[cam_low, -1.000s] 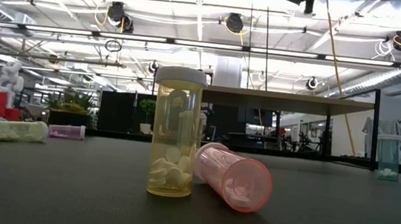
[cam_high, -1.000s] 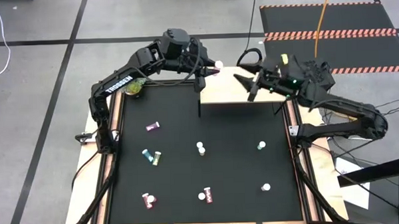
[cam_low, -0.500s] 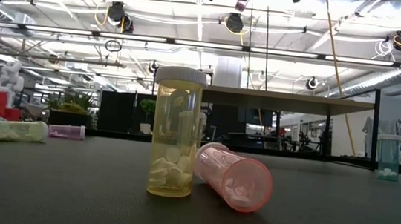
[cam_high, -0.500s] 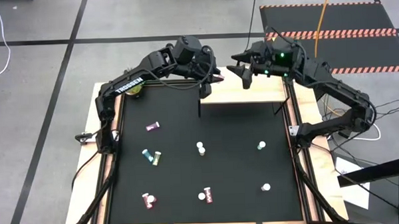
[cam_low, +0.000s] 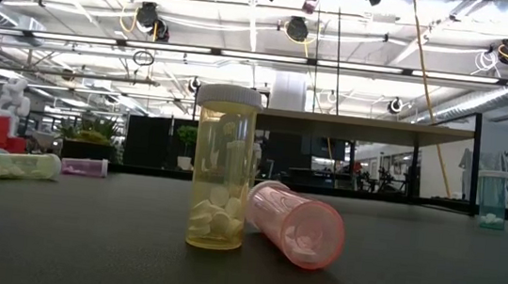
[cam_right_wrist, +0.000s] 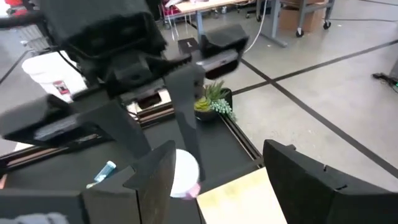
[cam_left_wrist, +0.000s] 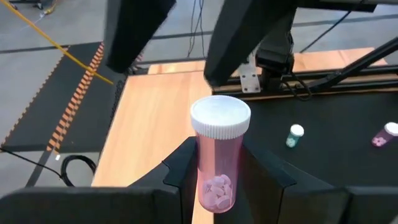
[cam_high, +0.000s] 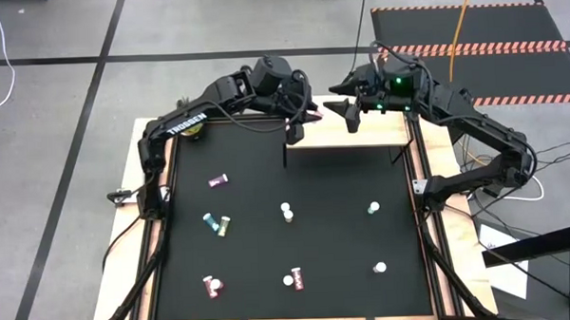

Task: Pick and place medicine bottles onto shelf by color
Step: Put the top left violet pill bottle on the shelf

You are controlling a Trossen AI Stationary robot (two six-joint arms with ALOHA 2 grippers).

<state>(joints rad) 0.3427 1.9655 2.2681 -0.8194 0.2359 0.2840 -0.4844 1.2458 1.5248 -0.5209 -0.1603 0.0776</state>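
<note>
My left gripper [cam_high: 300, 121] is shut on a pink bottle [cam_left_wrist: 216, 168] with a white cap, above the left end of the light-wood shelf [cam_high: 355, 131]. My right gripper [cam_high: 346, 107] is open and faces it from the right. Its two fingers [cam_left_wrist: 245, 43] are still short of the bottle's cap [cam_right_wrist: 185, 174] and do not touch it. Other bottles stand or lie on the black table: purple [cam_high: 218, 181], teal [cam_high: 210, 221], yellow [cam_high: 224, 225], teal [cam_high: 373, 207] and pink [cam_high: 294, 278]. My left gripper pinches the pink bottle's lower body [cam_left_wrist: 211, 186] between its two fingers [cam_left_wrist: 180, 168], which lie along the bottle. The white cap [cam_left_wrist: 221, 117] sticks out past the fingertips toward my right gripper. The bottle is lifted clear, over the shelf.
A small green plant [cam_high: 191, 125] sits at the far left corner. In the low view a yellow bottle [cam_low: 223, 167] stands upright beside a pink one [cam_low: 297, 224] lying on its side, and a teal bottle [cam_low: 491, 198] stands at the right. The shelf's left legs [cam_high: 285, 152] stand on the table.
My right gripper has risen and swung toward the table's left and far edge, up to my left gripper, staying open. My left gripper has shifted a little toward the right with the pink bottle still held.
</note>
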